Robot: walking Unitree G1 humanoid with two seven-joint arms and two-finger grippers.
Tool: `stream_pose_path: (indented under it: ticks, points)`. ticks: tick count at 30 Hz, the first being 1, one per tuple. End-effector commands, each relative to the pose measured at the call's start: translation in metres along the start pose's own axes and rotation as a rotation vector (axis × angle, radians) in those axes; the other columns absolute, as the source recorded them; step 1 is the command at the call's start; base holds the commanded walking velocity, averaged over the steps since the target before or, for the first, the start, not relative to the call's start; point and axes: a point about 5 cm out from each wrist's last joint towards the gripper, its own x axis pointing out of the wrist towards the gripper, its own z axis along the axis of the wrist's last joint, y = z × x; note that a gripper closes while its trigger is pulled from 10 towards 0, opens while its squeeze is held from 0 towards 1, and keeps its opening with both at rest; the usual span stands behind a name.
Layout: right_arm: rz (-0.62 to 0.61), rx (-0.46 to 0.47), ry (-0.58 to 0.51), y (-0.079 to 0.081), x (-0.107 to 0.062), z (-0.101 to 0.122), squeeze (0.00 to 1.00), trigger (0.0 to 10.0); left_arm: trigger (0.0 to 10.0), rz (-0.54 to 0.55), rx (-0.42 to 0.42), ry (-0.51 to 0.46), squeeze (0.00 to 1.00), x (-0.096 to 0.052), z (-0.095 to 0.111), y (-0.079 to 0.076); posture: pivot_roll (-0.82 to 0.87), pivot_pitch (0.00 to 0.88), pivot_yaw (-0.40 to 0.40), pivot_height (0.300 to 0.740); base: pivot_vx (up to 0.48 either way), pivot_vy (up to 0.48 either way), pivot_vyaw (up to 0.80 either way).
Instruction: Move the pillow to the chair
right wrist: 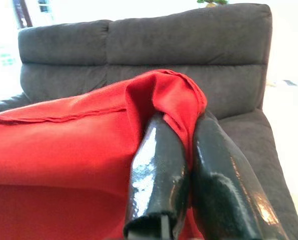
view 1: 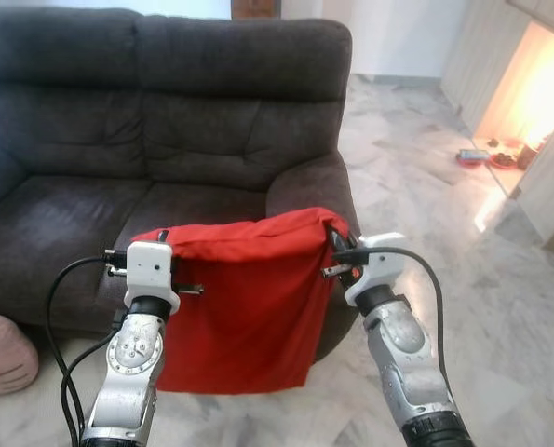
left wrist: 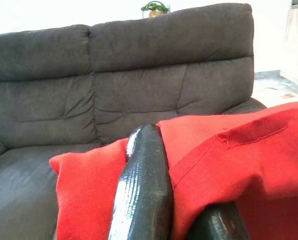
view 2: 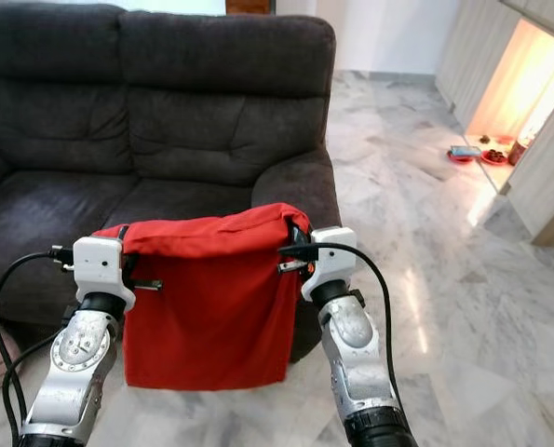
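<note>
The red pillow [view 1: 244,307] hangs in the air in front of the dark sofa [view 1: 165,140], held by its 2 top corners and clear of both the seat and the marble floor [view 1: 444,242]. The left hand [view 1: 161,244] is clamped on the left corner; its wrist view shows a black finger [left wrist: 143,190] pressed over the fabric with cloth bunched beneath it. The right hand [view 1: 338,250] is clamped on the right corner, and in its wrist view 2 fingers [right wrist: 159,170] pinch a fold of red cloth between them.

Gripping at opposite corners spreads the load across both arms and keeps the pillow flat and taut along its top edge, so it hangs straight down rather than swinging or folding. Holding it at about arm-rest height looks meant to keep the bottom edge off the floor while walking.

The pickup seems done; the carry to the chair is what remains. The sofa ahead looks to be the chair meant, so the robot will likely need to move closer to it. A pink cushion [view 1: 2,354] sits on the floor at the left.
</note>
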Motion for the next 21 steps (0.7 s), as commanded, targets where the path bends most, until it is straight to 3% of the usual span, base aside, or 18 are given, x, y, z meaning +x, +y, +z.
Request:
stream_pose_path:
  ticks: [1, 3, 15, 17, 21]
  points:
    - [0.011, -0.002, -0.047, 0.0029, 0.0051, 0.0117, 0.00, 10.0, 10.0, 0.016, -0.005, -0.105, 0.00, 0.0049, 0.0216, 0.0044, 0.06, 0.005, -0.028, 0.740, 0.000, 0.360, -0.80]
    - [0.012, -0.003, -0.048, 0.0030, 0.0053, 0.0119, 0.00, 10.0, 10.0, 0.016, -0.004, -0.104, 0.00, 0.0051, 0.0216, 0.0047, 0.06, 0.009, -0.027, 0.740, 0.000, 0.364, -0.80]
    - [0.010, -0.006, -0.049, 0.0019, 0.0064, 0.0131, 0.00, 10.0, 10.0, 0.019, -0.003, -0.105, 0.00, 0.0048, 0.0219, 0.0056, 0.06, 0.011, -0.026, 0.740, 0.000, 0.359, 0.00]
    - [0.010, 0.001, -0.047, 0.0021, 0.0064, 0.0127, 0.00, 10.0, 10.0, 0.018, -0.002, -0.106, 0.00, 0.0048, 0.0220, 0.0055, 0.06, 0.011, -0.026, 0.740, 0.000, 0.362, -0.80]
    - [0.009, -0.004, -0.056, 0.0024, 0.0062, 0.0133, 0.00, 10.0, 10.0, 0.016, 0.002, -0.111, 0.00, 0.0048, 0.0229, 0.0054, 0.06, 0.010, -0.027, 0.740, 0.000, 0.000, -0.40]
